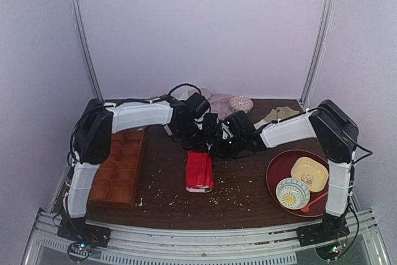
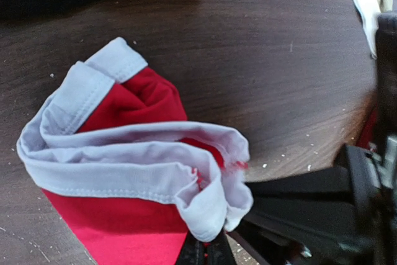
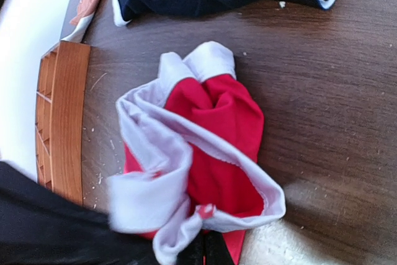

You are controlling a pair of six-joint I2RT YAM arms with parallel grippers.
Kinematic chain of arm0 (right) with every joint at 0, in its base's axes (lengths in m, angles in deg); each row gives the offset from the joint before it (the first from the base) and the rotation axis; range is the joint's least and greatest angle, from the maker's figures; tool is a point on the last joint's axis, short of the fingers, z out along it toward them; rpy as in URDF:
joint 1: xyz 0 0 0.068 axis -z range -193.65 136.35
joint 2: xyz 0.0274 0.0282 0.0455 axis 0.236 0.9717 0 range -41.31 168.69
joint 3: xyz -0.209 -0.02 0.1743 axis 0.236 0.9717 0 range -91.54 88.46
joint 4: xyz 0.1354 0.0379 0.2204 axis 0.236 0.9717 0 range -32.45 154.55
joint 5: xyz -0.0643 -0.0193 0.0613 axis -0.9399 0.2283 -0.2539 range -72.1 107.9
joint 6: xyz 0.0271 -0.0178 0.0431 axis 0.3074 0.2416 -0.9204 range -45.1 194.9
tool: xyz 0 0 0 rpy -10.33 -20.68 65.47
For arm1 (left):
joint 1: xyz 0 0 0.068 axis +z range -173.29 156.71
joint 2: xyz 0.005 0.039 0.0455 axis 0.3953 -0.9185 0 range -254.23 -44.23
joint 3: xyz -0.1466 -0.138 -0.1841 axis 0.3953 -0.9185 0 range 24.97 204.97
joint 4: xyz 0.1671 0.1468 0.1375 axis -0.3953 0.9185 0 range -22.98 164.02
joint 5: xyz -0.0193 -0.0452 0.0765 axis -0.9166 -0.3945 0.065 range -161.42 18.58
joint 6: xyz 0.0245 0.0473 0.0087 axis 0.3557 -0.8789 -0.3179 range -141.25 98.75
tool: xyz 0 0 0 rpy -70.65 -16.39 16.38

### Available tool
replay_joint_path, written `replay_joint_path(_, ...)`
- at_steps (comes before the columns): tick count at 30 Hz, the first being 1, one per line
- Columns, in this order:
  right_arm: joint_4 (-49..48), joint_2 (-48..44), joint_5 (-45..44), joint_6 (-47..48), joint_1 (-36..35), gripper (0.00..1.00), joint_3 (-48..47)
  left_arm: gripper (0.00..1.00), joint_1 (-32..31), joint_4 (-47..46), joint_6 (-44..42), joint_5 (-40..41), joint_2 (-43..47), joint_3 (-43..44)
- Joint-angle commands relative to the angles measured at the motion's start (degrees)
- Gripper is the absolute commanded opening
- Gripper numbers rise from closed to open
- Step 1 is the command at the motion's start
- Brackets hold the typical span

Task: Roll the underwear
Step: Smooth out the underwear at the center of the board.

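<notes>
Rolling well means moving both sides as 1: left pincer (image 2: 206, 251) and right pincer (image 3: 203, 247) are each pinched shut on the white waistband of the underwear (image 1: 200, 170) (bunched, at its far end), lying mid-way across the desk (image 1: 248, 181); turn it evenly toward the near hem.
</notes>
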Motion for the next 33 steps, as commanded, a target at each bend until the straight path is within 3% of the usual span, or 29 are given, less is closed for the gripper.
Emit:
replay_joint_path(1,0.5,2.1,0.0,-0.9,0.6,0.00,-1.5,0.00,-0.1,-2.3,1.1,-1.6,4.2,1.0)
replay_joint_path(13,-1.7,3.7,1.8,-2.6,1.3,0.00,-1.0,0.00,-0.6,-5.2,3.5,-2.8,1.2,-1.8)
replay_joint_path(20,-1.8,2.6,1.9,-2.6,1.5,0.07,0.0,0.00,-0.6,-4.0,4.4,-0.5,-0.7,-1.8)
replay_joint_path(33,-2.7,-1.6,2.7,1.9,1.8,0.18,4.5,0.09,-0.1,-2.7,5.2,-2.5,-2.0,-0.1)
